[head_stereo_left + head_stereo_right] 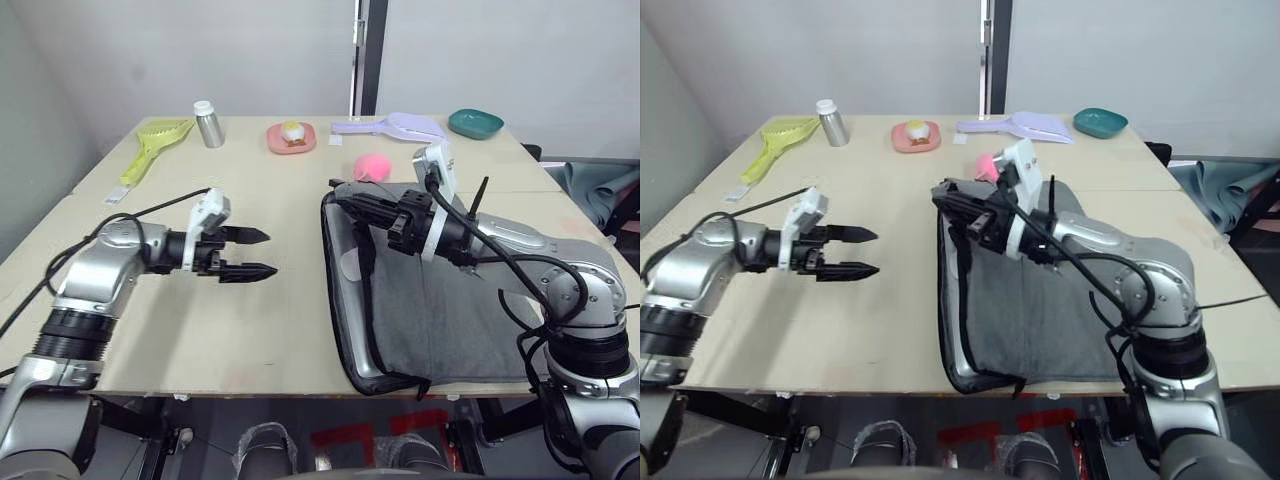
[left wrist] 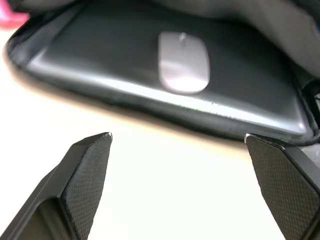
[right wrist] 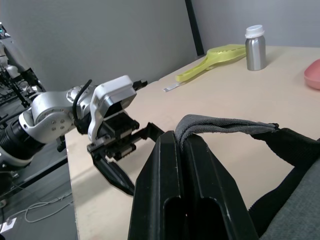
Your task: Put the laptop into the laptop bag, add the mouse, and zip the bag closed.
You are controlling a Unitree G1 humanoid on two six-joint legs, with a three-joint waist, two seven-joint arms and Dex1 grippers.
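The bag (image 1: 440, 310) lies flat on the bench (image 1: 270, 330) with its left edge unzipped. Inside, the laptop (image 2: 100, 65) lies flat with the mouse (image 2: 183, 61) on top. The right gripper (image 1: 345, 200) has its fingers closed on what looks like the bag's upper flap edge, lifting it. The left gripper (image 1: 255, 253) hovers beside the opening, fingers spread and empty

Seen from the left wrist, the white mouse (image 2: 183, 62) lies on the grey laptop (image 2: 150, 80) inside the open, black-edged laptop bag (image 2: 165, 114), which rests on the pale desk (image 2: 175, 190), while the left hand (image 2: 177, 140) hovers in front with its two black fingers (image 2: 87, 170) spread wide apart.
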